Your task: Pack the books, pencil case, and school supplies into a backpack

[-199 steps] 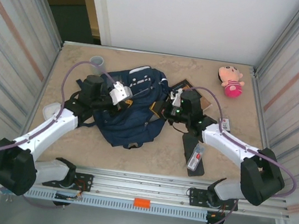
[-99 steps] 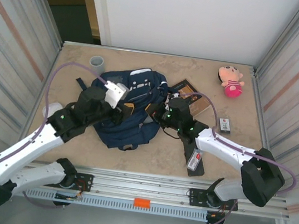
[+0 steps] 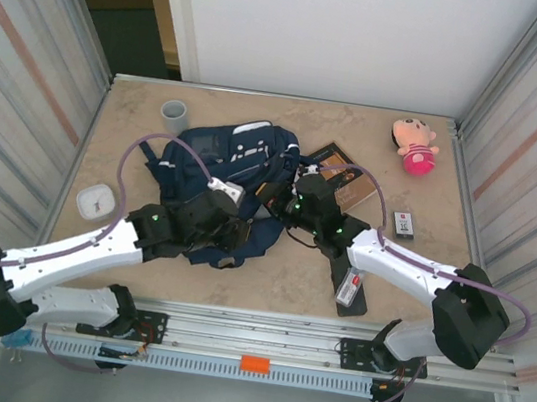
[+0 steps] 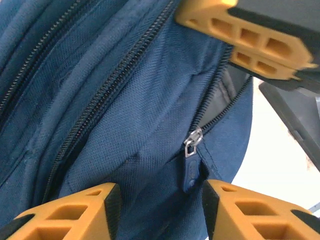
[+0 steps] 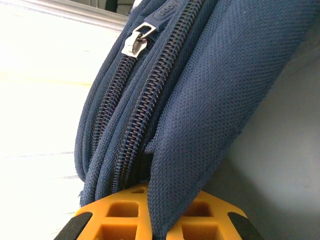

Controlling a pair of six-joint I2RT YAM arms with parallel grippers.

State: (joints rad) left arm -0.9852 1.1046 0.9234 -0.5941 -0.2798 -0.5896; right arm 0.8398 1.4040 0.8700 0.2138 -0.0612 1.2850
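I am holding the left gripper (image 4: 160,199) with its fingers (image 4: 75,210) standing apart, touching the backpack (image 3: 215,165) without pinching it; a zip pull (image 4: 192,142) is hanging just beyond the gap. I am keeping the right gripper (image 5: 155,220) closed, its fingers pinching a fold of the backpack's fabric beside a closed zip. Between the two grippers the zip is gaping slightly; I cannot tell what is inside. The book (image 3: 352,183), the pencil case (image 3: 337,272) and the packet (image 3: 349,286) lying on it are resting outside, beyond the right fingers.
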